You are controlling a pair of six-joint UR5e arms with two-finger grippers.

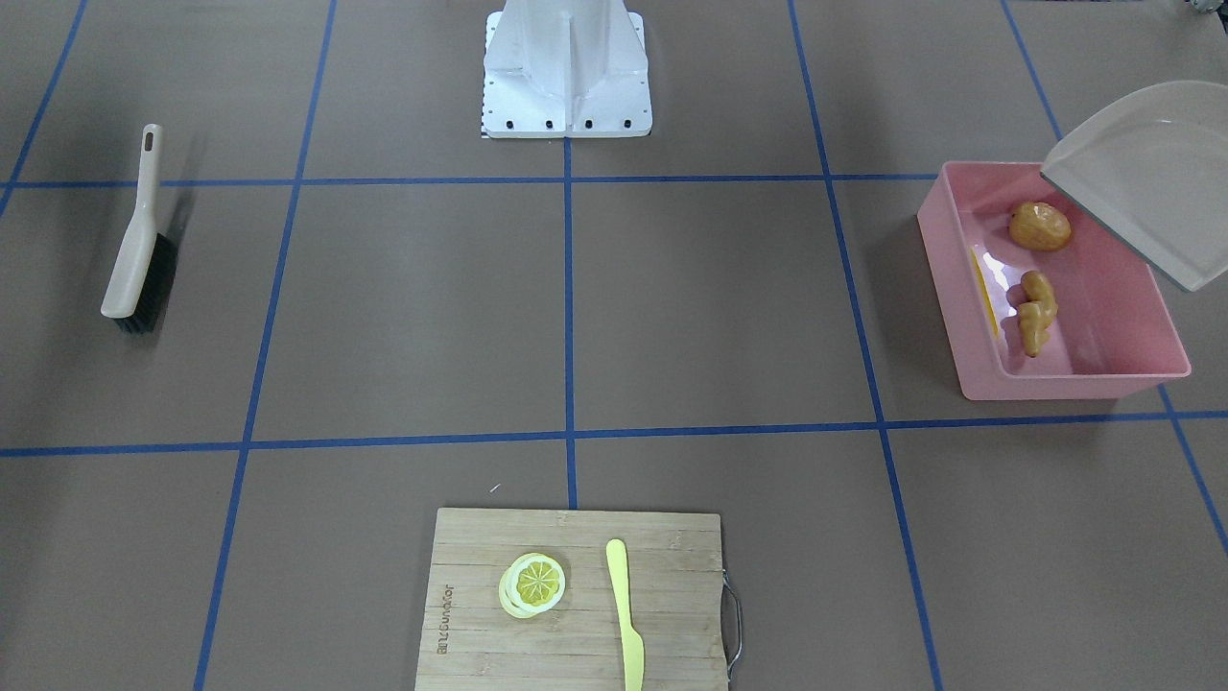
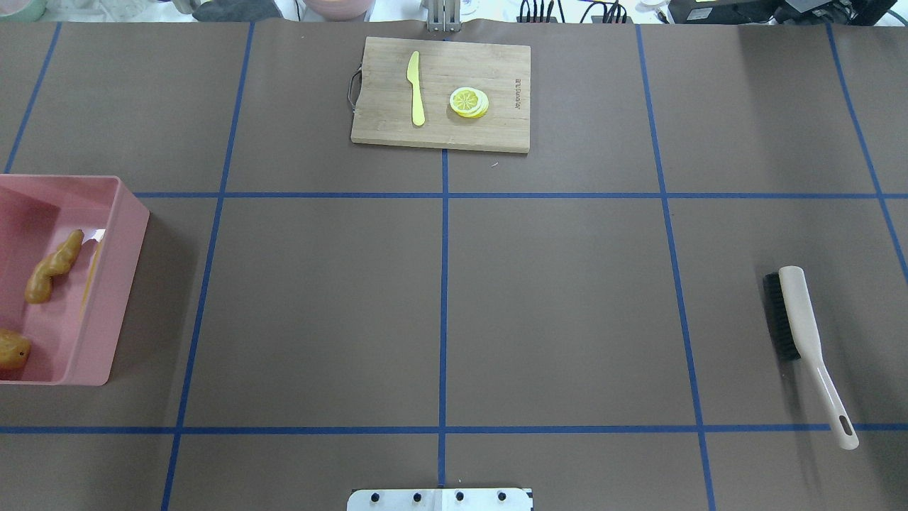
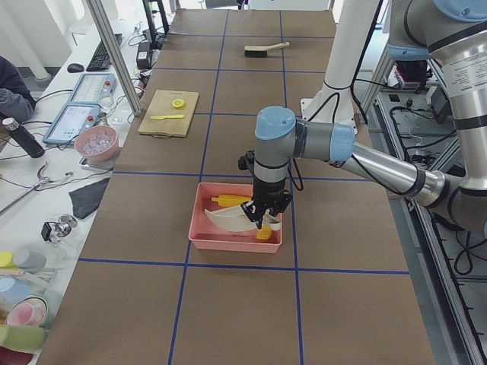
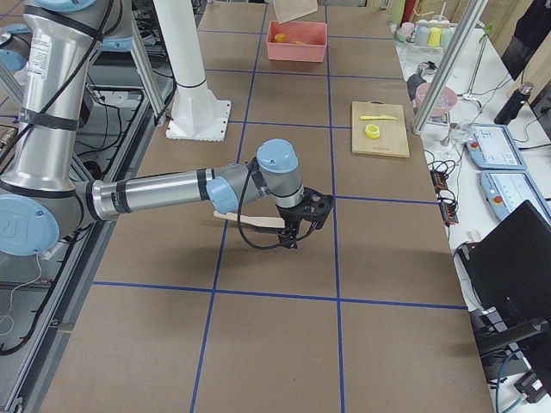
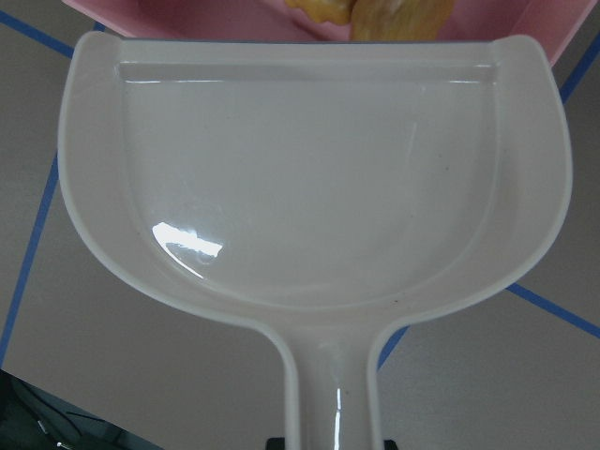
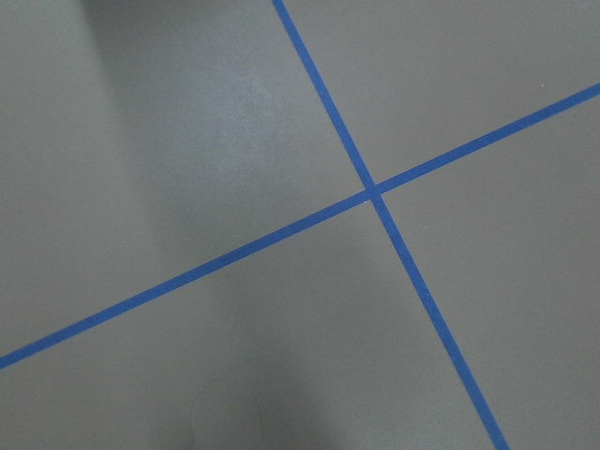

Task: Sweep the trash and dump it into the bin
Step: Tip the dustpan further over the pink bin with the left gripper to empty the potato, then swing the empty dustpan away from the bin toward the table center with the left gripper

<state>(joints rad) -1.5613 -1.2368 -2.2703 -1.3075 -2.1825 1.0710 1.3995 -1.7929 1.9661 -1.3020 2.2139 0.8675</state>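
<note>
Outward from the robot's base [image 2: 440, 499], the first thing on the robot's right is the brush [image 2: 805, 333], lying flat on the table [image 2: 567, 298]. The right gripper [image 4: 301, 219] hangs close by it in the right-side view. That is the only view showing it, so whether its jaws are open or closed cannot be told; its wrist camera sees only table and blue tape. On the robot's left, at much the same depth, stands the bin [image 1: 1074, 382], which holds all three pieces of trash. The potato [image 1: 1039, 226] lies at the end toward the robot, the ginger root [image 1: 1036, 312] beyond it, and the corn cob [image 3: 230, 201] along the long wall facing the table's centre. Over the bin's robot-side end the left gripper [image 3: 262, 217] holds the dustpan [image 5: 309, 187] aloft and tilted. The jaws are closed on its handle, which in the wrist view runs down between two dark slivers at the lower edge. The pan is empty, so sweeping appears finished and the dump is judged to be at its close. The next move would call for drawing the pan clear of the rim without nudging the tub, then setting it down. Farthest out lies the cutting board [image 2: 440, 135], bearing the lemon slice [image 2: 469, 101] and the knife [image 2: 416, 89]; neither is trash.
</note>
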